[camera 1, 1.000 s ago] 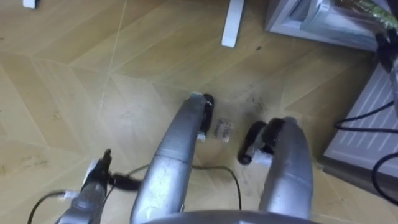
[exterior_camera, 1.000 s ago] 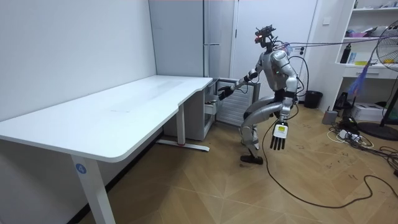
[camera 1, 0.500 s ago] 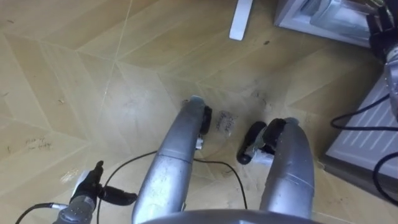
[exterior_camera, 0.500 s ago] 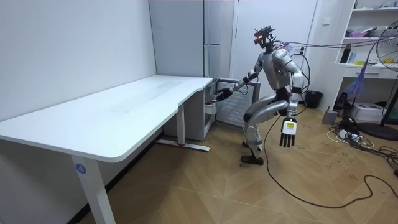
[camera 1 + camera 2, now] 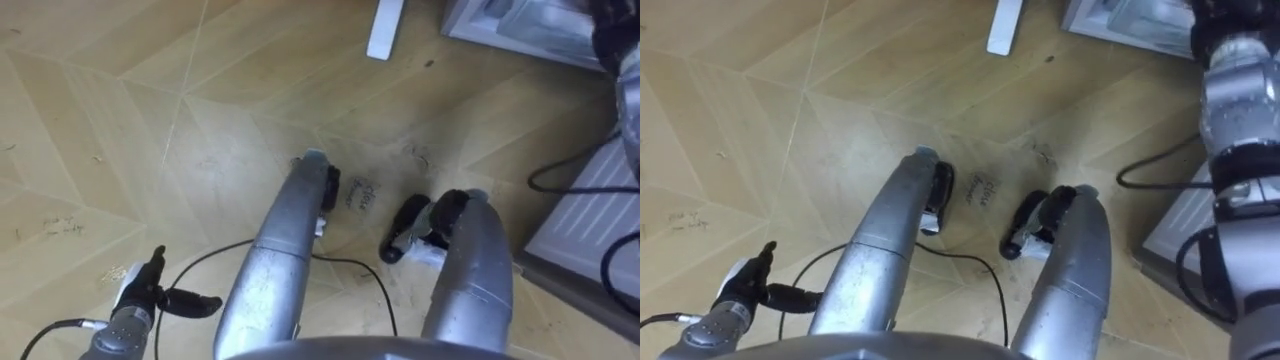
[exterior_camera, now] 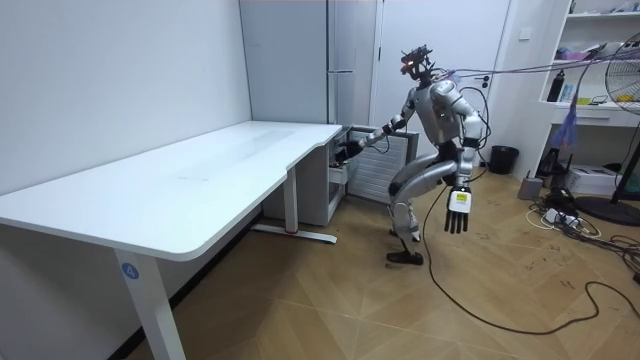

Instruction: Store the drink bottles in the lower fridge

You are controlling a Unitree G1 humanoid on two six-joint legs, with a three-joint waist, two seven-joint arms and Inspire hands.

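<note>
floor (image 5: 120,120): wood, lightly scuffed | desk (image 6: 200,170): smooth matt white | fridge (image 6: 350,100): smooth grey

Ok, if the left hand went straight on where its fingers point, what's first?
The left hand hangs open, fingers pointing down; the wooden floor probably comes first, with nothing visibly between.

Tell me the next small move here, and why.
Probably reach further into the open lower fridge with the right hand, which already reaches to its front. The left hand hangs open and empty at the robot's side, so it carries no drink to load.
</note>
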